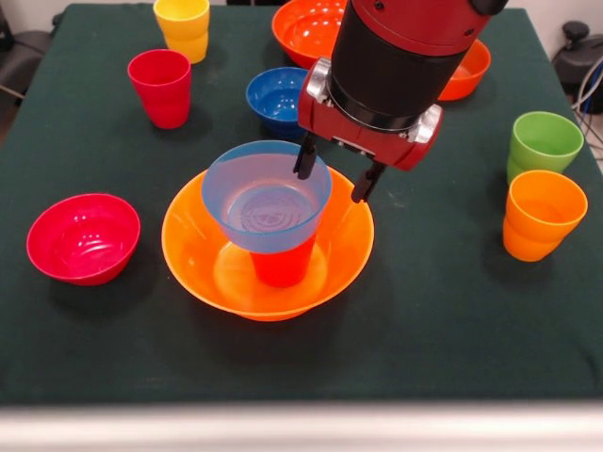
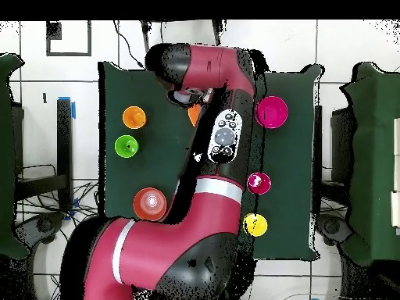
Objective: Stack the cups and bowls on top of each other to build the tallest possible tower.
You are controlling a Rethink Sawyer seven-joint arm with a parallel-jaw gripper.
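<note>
Overhead, tower hidden beneath arm (image 2: 223, 117). Front on, red cup (image 1: 283, 261) half masked by light blue bowl (image 1: 267, 193); far-edge orange bowl (image 1: 309, 28) cut off.

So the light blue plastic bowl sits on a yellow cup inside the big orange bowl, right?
Not quite: the front view shows the light blue plastic bowl resting on a red-orange cup, not a yellow one. That cup does stand inside the big orange bowl.

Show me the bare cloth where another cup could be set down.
Free: the near strip in front of the large orange bowl; the stretch between it and the orange cup; the gap between magenta bowl and crimson cup. Crowded: behind the light blue bowl, around the open end effector and dark blue bowl.
</note>
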